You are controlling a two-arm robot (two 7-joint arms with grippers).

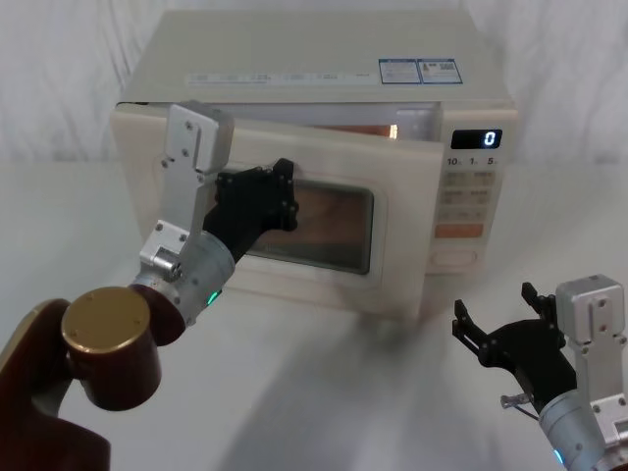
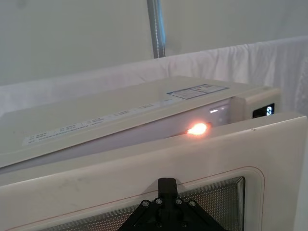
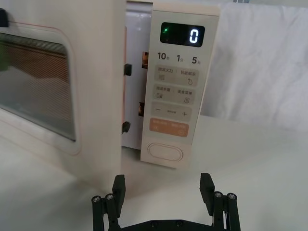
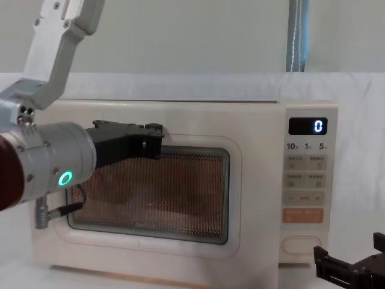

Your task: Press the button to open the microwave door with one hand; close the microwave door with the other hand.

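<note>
Head view — left end effector against ajar microwave door, spread unclear, right end effector wide.

Ajar microwave door blocks the cavity; bare table stays passable.

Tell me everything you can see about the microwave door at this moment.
The microwave door is a large cream panel, plastic by its look, with a dark meshed window inside a raised rounded frame. It stands slightly ajar, hinged on the robot's left side; a gap shows beside the control panel, and the inside lamp glows. The left gripper rests against its front at the window's upper edge.
</note>
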